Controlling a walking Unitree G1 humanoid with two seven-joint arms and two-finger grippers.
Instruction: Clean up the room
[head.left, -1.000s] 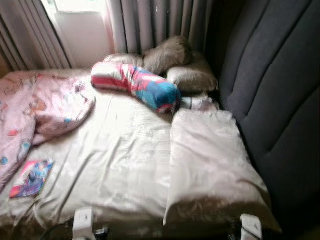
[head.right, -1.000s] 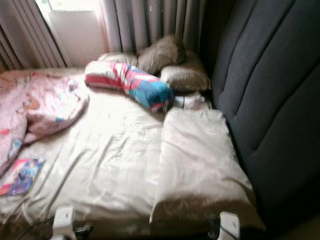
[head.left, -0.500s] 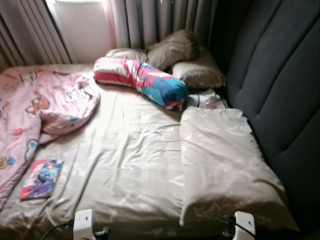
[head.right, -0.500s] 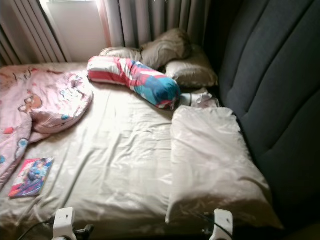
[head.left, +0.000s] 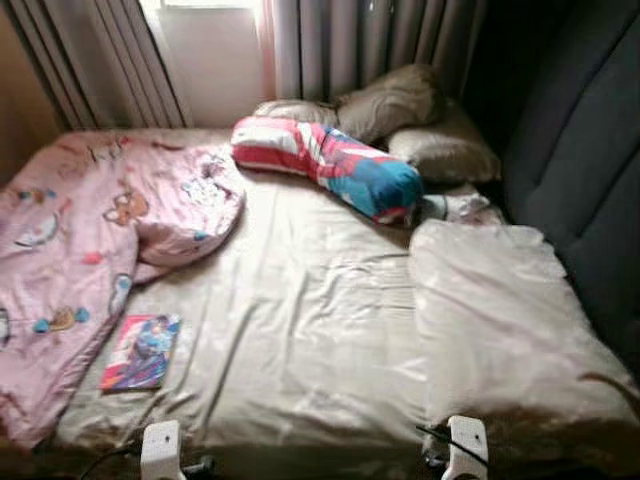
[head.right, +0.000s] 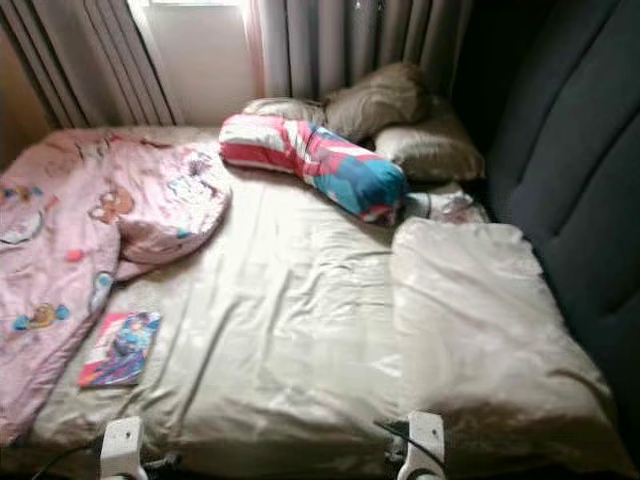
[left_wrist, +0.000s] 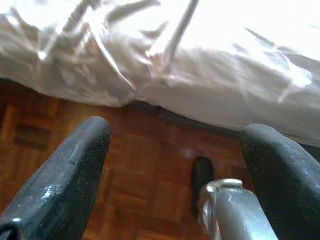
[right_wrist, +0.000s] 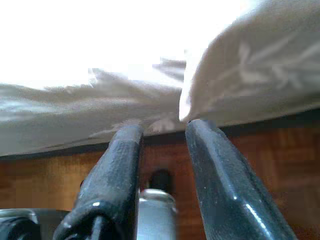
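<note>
A bed with a wrinkled beige sheet (head.left: 300, 330) lies before me. A pink cartoon blanket (head.left: 90, 240) is bunched over its left side. A colourful book (head.left: 142, 352) rests on the sheet near the blanket's edge. A red, white and blue bolster (head.left: 330, 165) lies across the far end, in front of grey-beige pillows (head.left: 400, 110). A large pale pillow (head.left: 500, 310) sits on the right. My left gripper (left_wrist: 175, 127) hangs open below the bed's near edge, over the wooden floor. My right gripper (right_wrist: 160, 127) is also low at the bed's edge, its fingers a little apart and holding nothing.
A dark padded headboard (head.left: 590, 170) runs along the right side. Grey curtains (head.left: 370, 45) and a bright window (head.left: 210, 45) stand behind the bed. Brown parquet floor (left_wrist: 135, 170) lies under the near edge. A small crumpled white thing (head.left: 455, 205) sits between the pillows.
The whole picture has shifted right, so the camera has moved left; more of the pink blanket and the book are in view. Nothing on the bed has moved.
</note>
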